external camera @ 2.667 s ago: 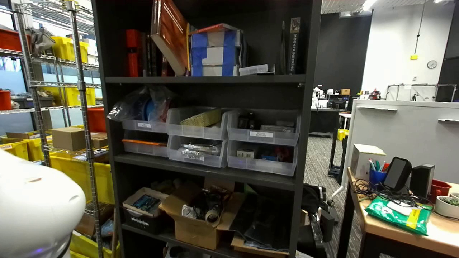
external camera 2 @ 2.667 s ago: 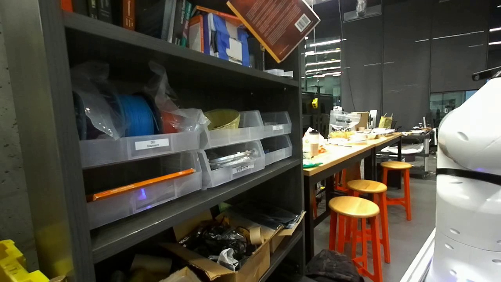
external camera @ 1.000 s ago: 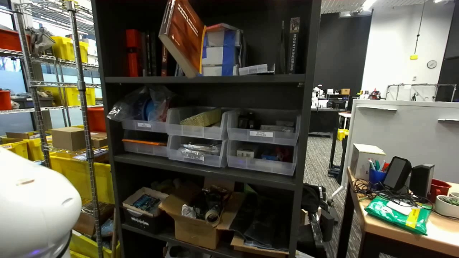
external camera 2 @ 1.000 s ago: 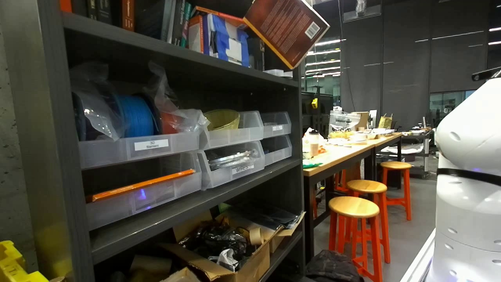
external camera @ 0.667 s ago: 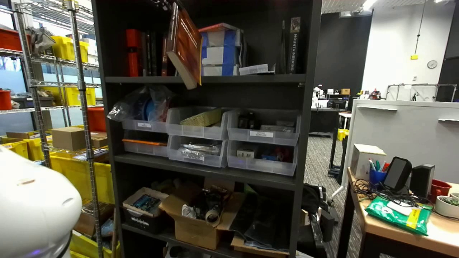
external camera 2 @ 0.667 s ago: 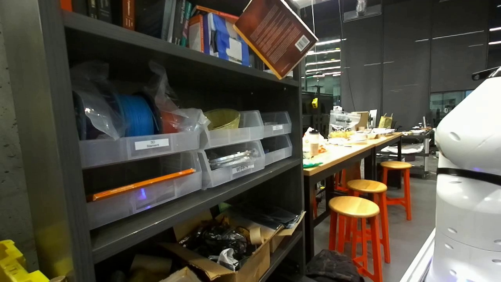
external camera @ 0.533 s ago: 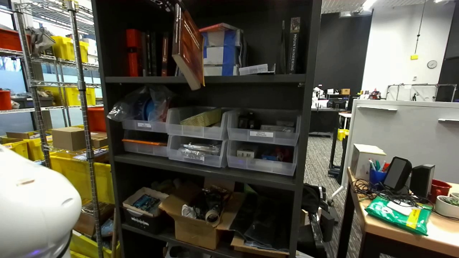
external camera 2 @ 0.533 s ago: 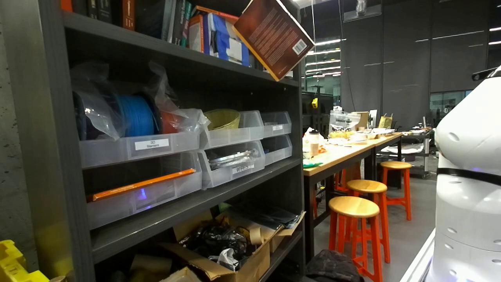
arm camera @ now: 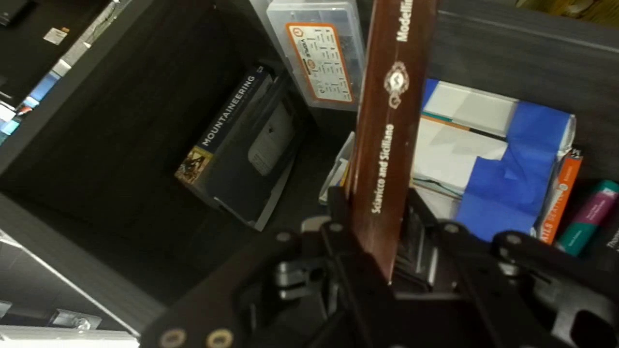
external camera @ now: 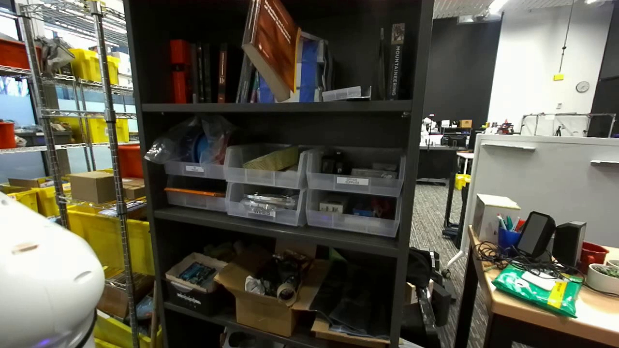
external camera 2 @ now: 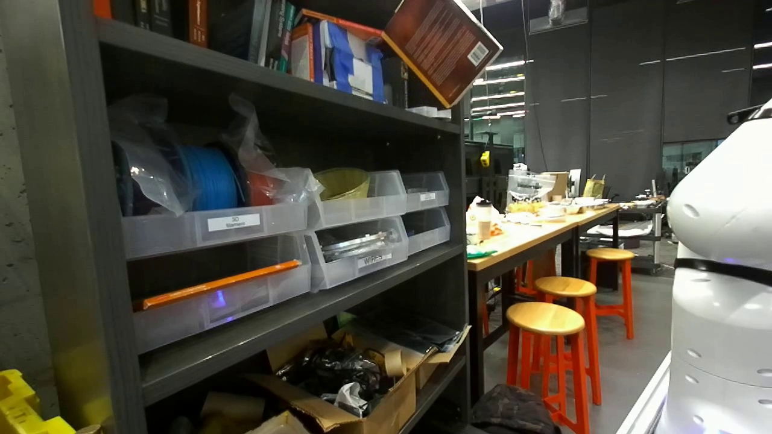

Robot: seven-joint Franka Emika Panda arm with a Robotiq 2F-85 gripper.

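The fingers (arm camera: 341, 215) pinch the tilted book (external camera: 273, 48) across its thickness — its long spine (arm camera: 388, 140) pointing outward from them — and hold it in front of the blue-taped stack (arm camera: 508, 193) on the upper shelf (external camera: 333, 107).

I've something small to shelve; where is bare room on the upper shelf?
Behind the clear plastic case, between the taped stack and the thin dark item beside the Mountaineering book. Crowded: the stack's other side, where books lean, and its front, where the hand grips the Sciavicco and Siciliano book.
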